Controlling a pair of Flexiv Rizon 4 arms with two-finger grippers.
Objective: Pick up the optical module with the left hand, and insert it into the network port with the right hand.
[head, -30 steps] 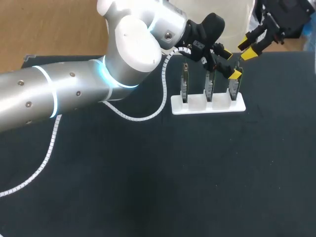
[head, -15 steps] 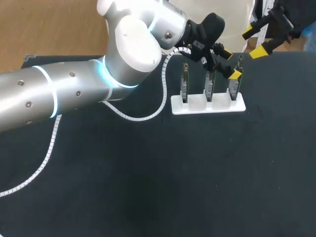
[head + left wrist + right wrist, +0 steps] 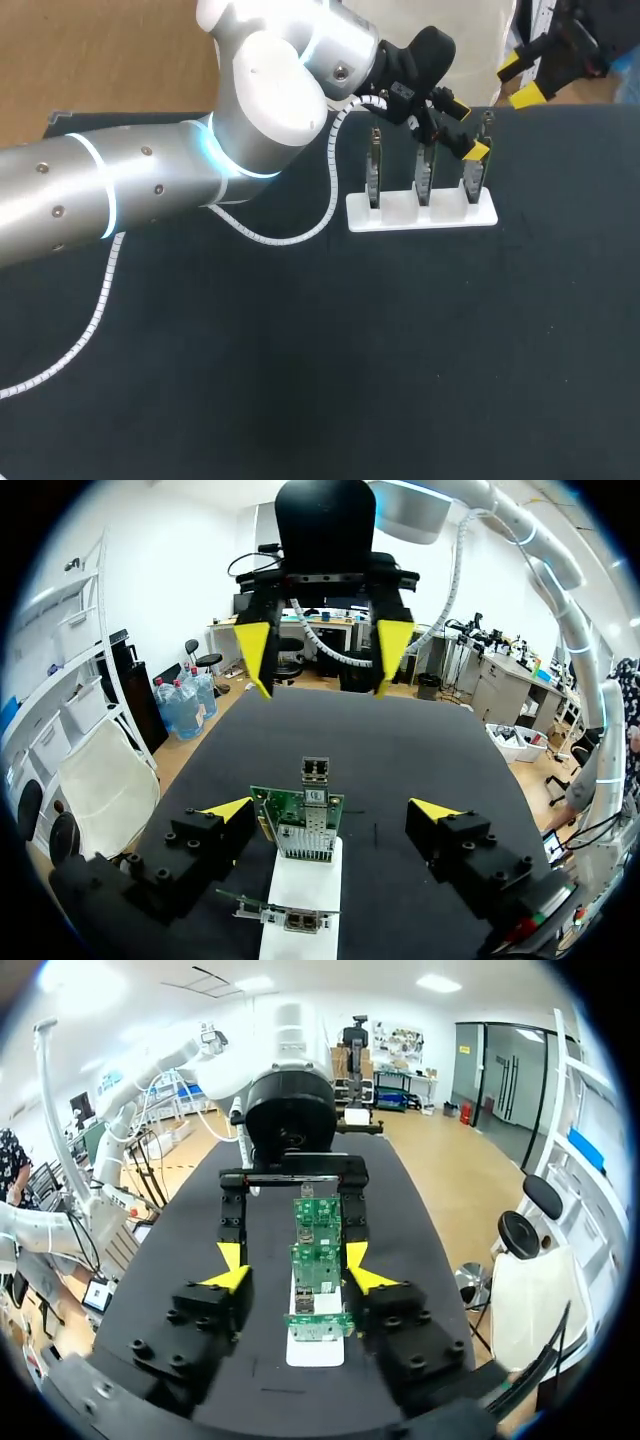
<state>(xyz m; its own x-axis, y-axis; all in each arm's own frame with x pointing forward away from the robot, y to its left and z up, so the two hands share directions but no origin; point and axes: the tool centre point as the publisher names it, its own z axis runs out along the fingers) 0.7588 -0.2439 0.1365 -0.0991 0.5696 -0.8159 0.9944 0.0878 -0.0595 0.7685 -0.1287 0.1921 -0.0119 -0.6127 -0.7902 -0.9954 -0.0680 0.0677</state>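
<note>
Where the left arm ends, the left gripper [image 3: 332, 810] hangs low over the white holder [image 3: 300, 880], which lies on the black table [image 3: 420, 750]. Its jaws stand wide, one yellow-tipped finger to each side of the holder. Three circuit boards [image 3: 423, 175] stand upright in a row in the holder's slots. In the left wrist view the nearest one that shows is seen almost edge-on, just under the gripper. Beyond it stands the end board [image 3: 300, 825], green, facing the camera.

The optical module [image 3: 315, 772], a small metal block, sticks up from the top edge of that end board. It sits between the left gripper's fingers, about level with their tips. It is midway across the gap and touches neither finger. The head view agrees: the module [image 3: 487, 122] rises at the right end of the row, with the left gripper [image 3: 466, 127] close beside it. One yellow tip is above the row and the other is low by the end board [image 3: 470, 182].

Farther off, the right gripper [image 3: 520, 80] is held above the table's far right edge, well apart from the holder [image 3: 420, 215]. Its jaws are also spread wide and hold nothing. From its own wrist view the row of boards lies ahead of its fingers, with the left gripper behind them.
</note>
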